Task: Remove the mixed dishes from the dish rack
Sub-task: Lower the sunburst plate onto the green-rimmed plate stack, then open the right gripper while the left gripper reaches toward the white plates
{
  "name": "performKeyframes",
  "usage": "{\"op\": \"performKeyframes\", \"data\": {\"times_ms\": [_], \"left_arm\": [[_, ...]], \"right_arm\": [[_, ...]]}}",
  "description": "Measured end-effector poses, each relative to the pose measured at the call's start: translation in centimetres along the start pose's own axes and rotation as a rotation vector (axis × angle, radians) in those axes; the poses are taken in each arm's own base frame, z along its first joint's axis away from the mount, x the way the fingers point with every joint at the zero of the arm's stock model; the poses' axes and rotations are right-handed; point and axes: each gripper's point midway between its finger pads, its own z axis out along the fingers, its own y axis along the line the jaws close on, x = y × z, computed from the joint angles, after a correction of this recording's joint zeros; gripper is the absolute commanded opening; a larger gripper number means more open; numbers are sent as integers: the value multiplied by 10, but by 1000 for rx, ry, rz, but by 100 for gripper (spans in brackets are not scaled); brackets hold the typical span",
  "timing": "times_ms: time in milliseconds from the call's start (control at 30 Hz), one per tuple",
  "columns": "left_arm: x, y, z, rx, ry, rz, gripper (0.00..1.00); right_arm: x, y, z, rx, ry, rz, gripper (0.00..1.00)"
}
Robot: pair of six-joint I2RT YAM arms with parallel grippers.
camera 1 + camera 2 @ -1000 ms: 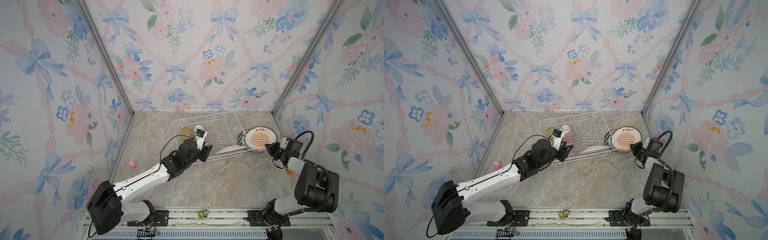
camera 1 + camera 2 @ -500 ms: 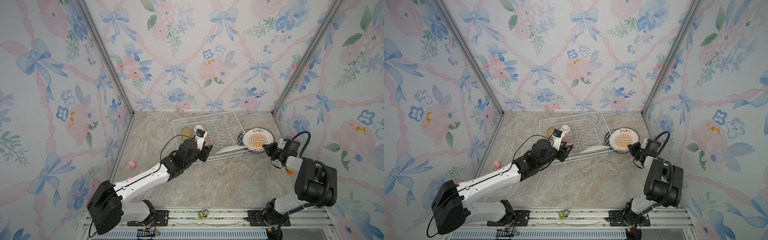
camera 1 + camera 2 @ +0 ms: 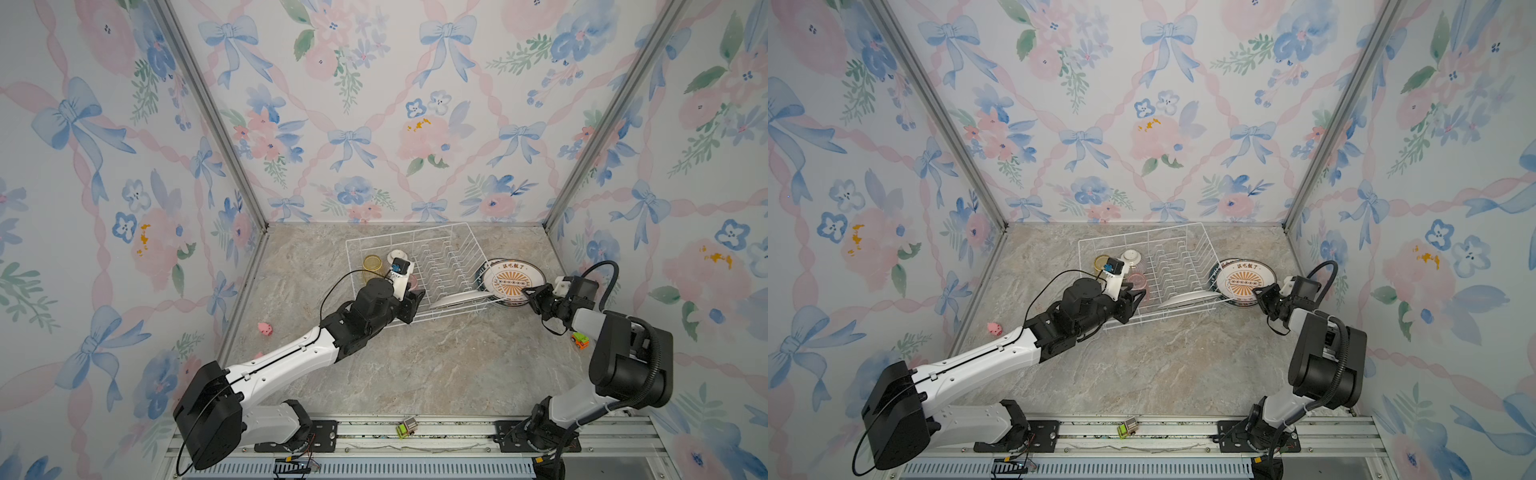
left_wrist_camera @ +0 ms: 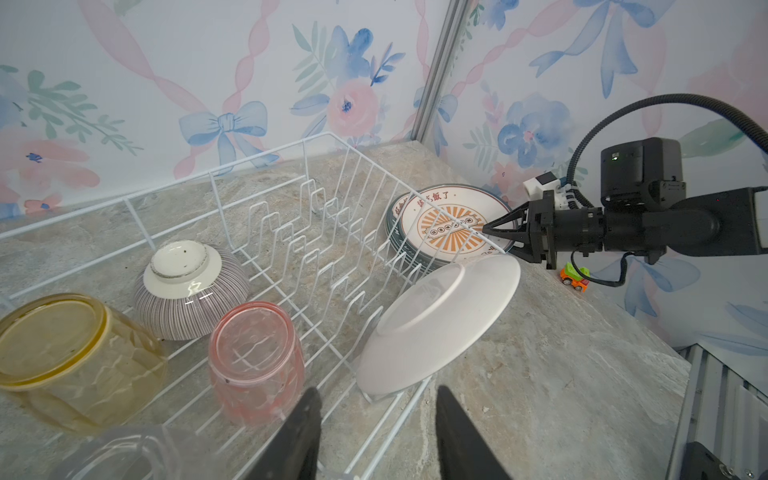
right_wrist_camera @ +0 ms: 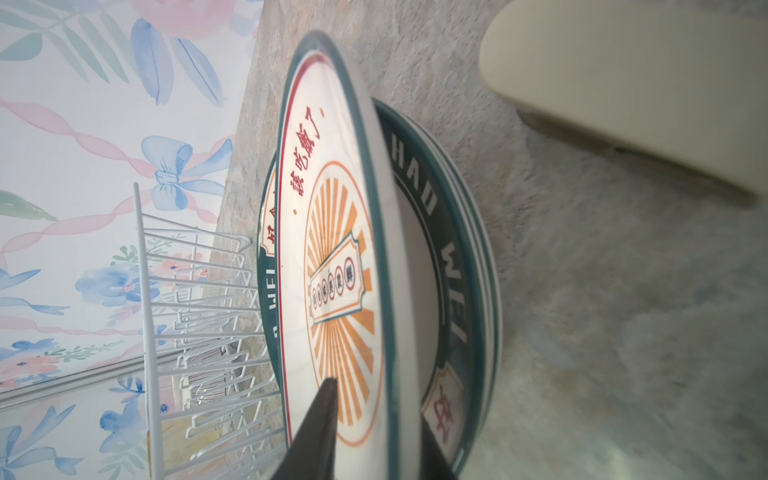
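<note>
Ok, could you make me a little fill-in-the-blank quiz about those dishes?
1. The ribbed bowl in the dish rack sits ___ down.
2. The tumbler nearest the leaning plate is ___.
3. The top plate stacked beside the rack bears an ___ sunburst.
Missing: upside; pink; orange.

The left arm (image 3: 286, 361) stretches long and low from its base, bending at the joints just behind the fingers. The left gripper (image 3: 414, 306) points forward and slightly down, its fingers (image 4: 303, 432) spread well apart. The right arm (image 3: 623, 357) is folded tight, with its forearm near level. The right gripper (image 4: 496, 240) reaches sideways toward the middle, its fingers (image 5: 320, 428) parted in a narrow V.
</note>
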Motion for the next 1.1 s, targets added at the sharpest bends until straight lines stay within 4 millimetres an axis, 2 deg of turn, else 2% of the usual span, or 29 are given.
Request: {"op": "performKeyframes", "data": {"times_ms": [100, 400, 767, 1100], "left_arm": [[-3, -1, -3, 3, -10, -1, 45], [-7, -1, -8, 6, -26, -2, 45], [2, 2, -9, 1, -10, -1, 46], [6, 3, -9, -5, 4, 18, 46]], "right_arm": [[1, 4, -5, 10, 11, -26, 42], [5, 5, -23, 91, 38, -126, 51], [17, -13, -24, 215, 107, -193, 56], [16, -11, -20, 255, 117, -239, 61]]}}
